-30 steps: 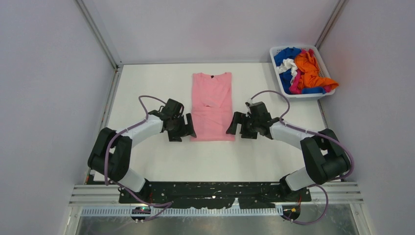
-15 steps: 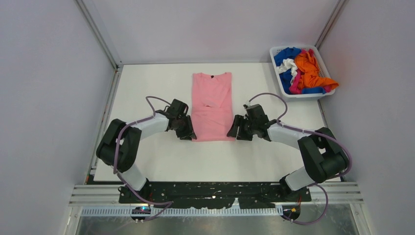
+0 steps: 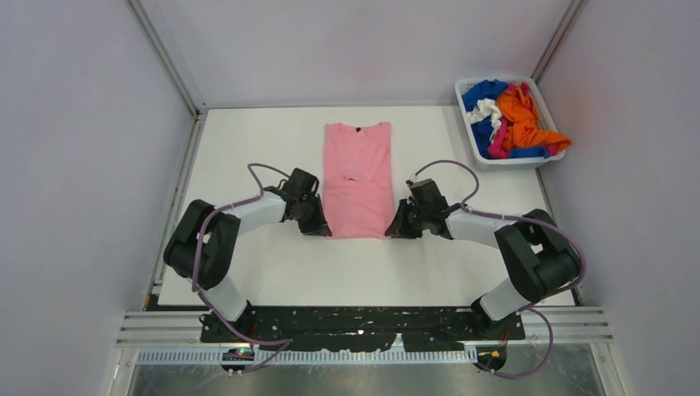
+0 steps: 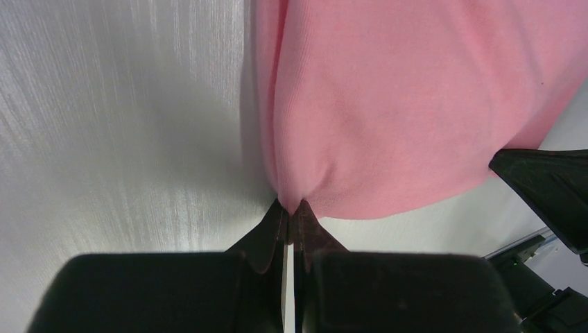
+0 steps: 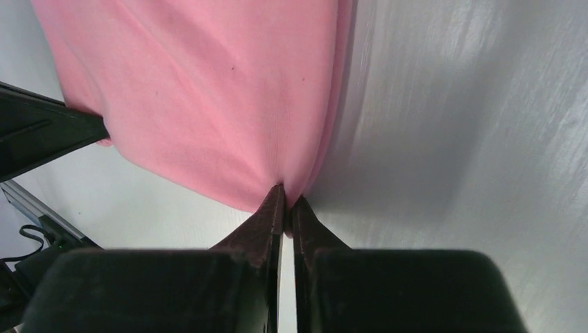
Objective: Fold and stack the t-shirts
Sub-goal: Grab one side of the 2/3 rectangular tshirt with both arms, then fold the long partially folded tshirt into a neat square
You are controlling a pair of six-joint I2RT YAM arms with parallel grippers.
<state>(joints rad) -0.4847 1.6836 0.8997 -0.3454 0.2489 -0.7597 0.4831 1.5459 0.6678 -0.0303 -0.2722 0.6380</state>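
While both arms are reaching in low over the table (image 3: 248,148), the light pink t-shirt (image 3: 357,177) is lying flat in the middle of it. Its neck label is pointing to the far side and its sides are folded in, so it is forming a narrow strip. The left gripper (image 3: 320,226) is pinching the near left corner of the folded bottom edge, its 2 fingers pressed together with only cloth between them. The right gripper (image 3: 394,229) is doing the same at the near right corner.

By my reckoning the side folds are done and the lengthwise fold is partly done, since the hem appears to be lying across the shirt's middle. Nothing is stacked. The other t-shirts (image 3: 513,120), orange, royal blue, white and hot pink, are sitting heaped in the white basket (image 3: 503,161) at the far right, well apart from the arms, so most of the job is waiting.

The overhead view is giving the whole layout, yet the wrists are hiding the fingertips there. Each wrist camera is showing what that view cannot: the tips meeting on a small puckered nip of fabric right at the edge. Neither wrist camera is showing the basket or the collar.
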